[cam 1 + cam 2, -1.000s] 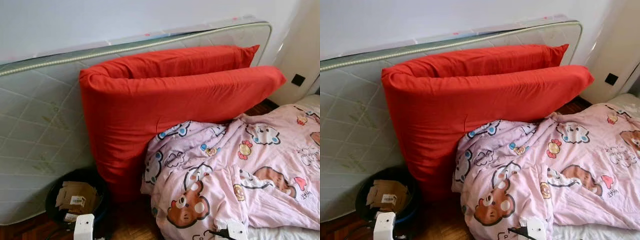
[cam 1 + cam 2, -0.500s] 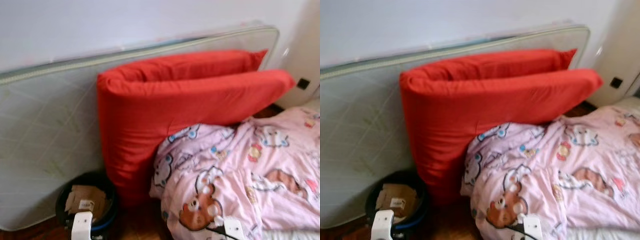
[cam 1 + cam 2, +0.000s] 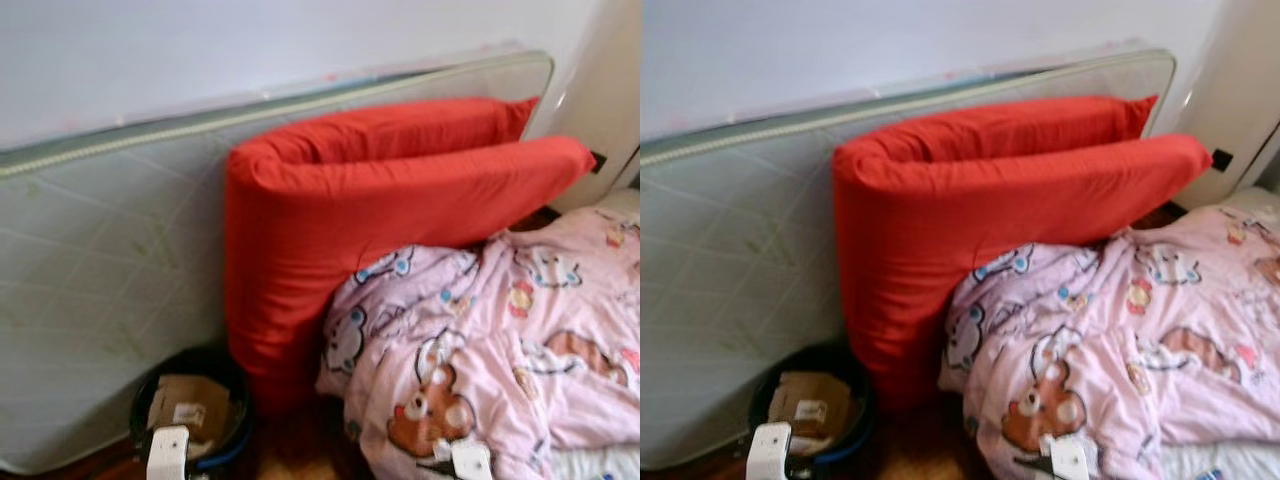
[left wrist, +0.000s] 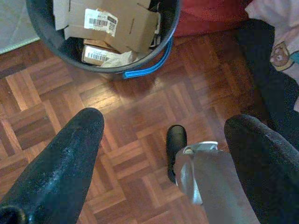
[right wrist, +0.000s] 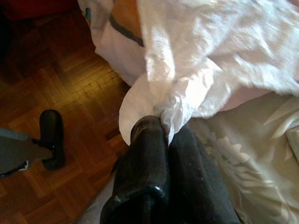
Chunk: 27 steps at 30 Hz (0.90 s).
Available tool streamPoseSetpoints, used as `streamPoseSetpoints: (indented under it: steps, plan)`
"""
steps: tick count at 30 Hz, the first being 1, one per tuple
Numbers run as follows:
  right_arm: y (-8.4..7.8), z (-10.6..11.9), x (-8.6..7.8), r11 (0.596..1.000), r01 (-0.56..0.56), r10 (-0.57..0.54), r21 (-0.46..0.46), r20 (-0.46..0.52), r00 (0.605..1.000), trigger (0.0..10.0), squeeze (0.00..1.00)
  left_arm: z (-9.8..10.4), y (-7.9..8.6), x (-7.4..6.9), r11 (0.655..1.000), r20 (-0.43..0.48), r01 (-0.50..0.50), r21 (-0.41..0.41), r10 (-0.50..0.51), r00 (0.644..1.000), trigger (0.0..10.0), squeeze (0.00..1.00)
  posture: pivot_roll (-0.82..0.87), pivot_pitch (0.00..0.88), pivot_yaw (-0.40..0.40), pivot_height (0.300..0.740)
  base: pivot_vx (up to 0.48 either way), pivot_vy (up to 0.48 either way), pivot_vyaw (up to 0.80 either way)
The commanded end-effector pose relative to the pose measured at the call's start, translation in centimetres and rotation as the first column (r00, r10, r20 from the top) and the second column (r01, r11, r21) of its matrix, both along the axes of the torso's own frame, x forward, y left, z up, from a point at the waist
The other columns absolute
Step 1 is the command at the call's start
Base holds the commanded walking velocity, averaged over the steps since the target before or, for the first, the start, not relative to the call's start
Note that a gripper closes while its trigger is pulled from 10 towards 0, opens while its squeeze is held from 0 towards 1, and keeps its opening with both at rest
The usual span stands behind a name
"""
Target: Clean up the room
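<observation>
My right gripper (image 5: 162, 129) is shut on a crumpled white paper (image 5: 187, 88), held just above the parquet beside the edge of the bed. The paper bunches out from between the black fingertips. My left gripper (image 4: 166, 125) hangs open above the wooden floor with nothing between its fingers. A black waste bin (image 4: 100, 35) with a blue handle stands a short way beyond it, holding flattened cardboard boxes (image 4: 110, 21) with barcode labels. In the left eye view the bin (image 3: 192, 408) stands on the floor at the lower left, against the mattress.
A grey quilted mattress (image 3: 100, 260) leans on edge against the white wall. A big folded red cushion (image 3: 350, 220) rests against it. A pink quilt with bear prints (image 3: 510, 350) lies heaped on the bed at the right. My own foot (image 4: 176, 144) stands on the parquet.
The whole picture has shifted to the right, so the camera has turned left. The bin, cushion and quilt keep their places relative to each other.
</observation>
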State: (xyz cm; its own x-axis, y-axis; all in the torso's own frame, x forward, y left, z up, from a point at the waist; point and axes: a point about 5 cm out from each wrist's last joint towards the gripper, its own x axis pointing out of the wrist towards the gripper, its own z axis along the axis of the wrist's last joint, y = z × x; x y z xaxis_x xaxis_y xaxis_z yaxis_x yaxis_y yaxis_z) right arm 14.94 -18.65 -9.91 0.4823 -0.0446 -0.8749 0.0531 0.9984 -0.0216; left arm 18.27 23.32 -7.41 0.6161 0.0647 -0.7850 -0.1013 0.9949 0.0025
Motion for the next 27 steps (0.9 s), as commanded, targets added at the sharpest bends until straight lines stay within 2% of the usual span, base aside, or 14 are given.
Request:
streamPoseSetpoints:
  steps: [1,27]
  plan:
    - [-0.31,0.10,0.15,1.000,0.005,-0.005,-0.006,0.005,1.000,10.0,0.00,-0.22,-0.20,-0.28,1.000,-0.022,0.008,-0.005,-0.008,1.000,10.0,0.00,0.03,0.000,-0.030,0.740,0.000,0.375,0.00]
    - [-0.31,0.06,0.07,1.000,0.008,-0.008,-0.004,0.003,1.000,10.0,0.00,-0.22,-0.12,-0.32,1.000,-0.023,0.007,-0.006,-0.007,1.000,10.0,0.00,0.03,0.000,-0.029,0.740,0.000,0.459,0.00]
